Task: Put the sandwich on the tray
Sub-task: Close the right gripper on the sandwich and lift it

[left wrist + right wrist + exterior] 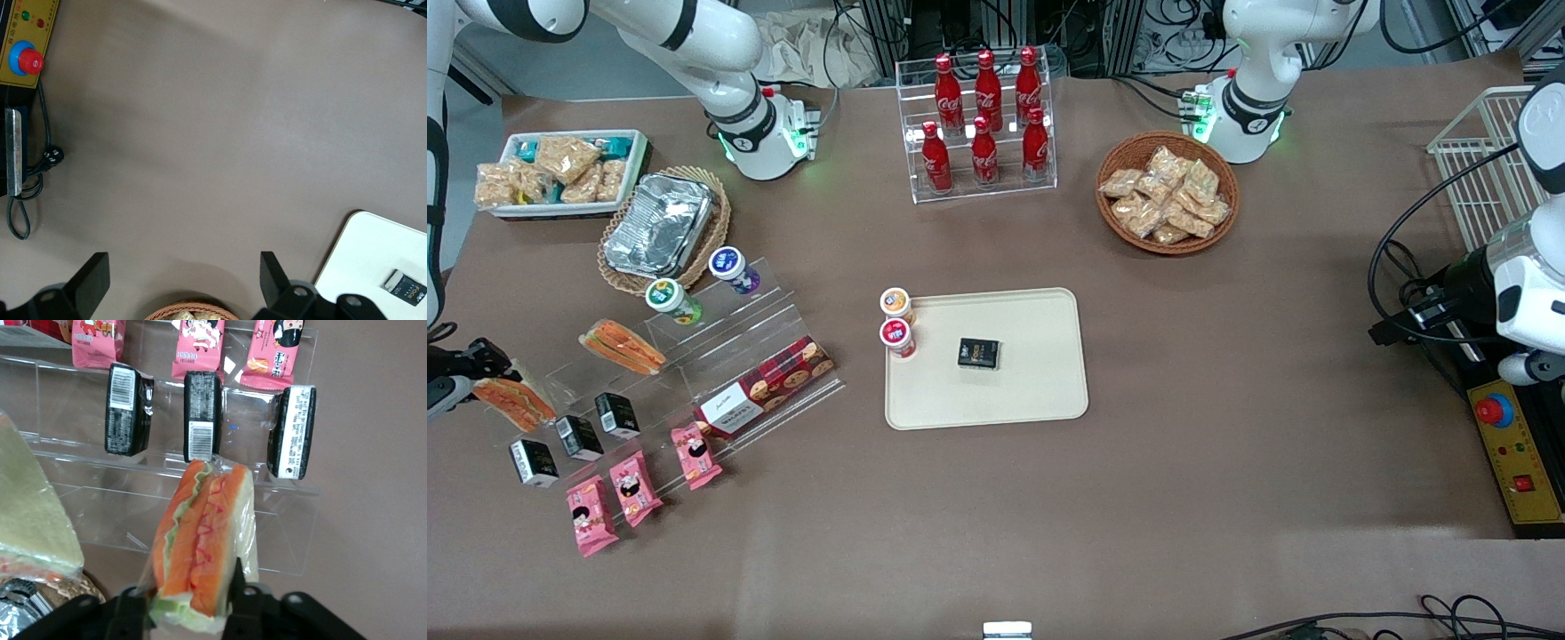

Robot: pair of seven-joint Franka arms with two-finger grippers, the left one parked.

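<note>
At the working arm's end of the table, the gripper [467,373] was closing on the sandwich [200,543] from its cut side, one finger [235,583] beside each bread face, as the wrist view showed. The wedge still stood on the shelf between the fingers with its narrow tip pointing toward the clear plastic steps [173,500] that carried three small black boxes [202,421] and, one step on, pink snack packs [199,347]. In the front view the wedge showed beside the gripper, just at the shelf's outer edge, with a second sandwich [623,347] lying on the shelf nearby. The tray [1040,391] lay well apart near the middle of the table, holding a black box [978,353] and two small round cups [897,338] at one edge, with much bare surface left. The sandwich looked light and soft, and the slick wrap could slide, so I judged a firm but gentle hold across the bread faces best; a hard squeeze would crush the bread and push out the filling.
</note>
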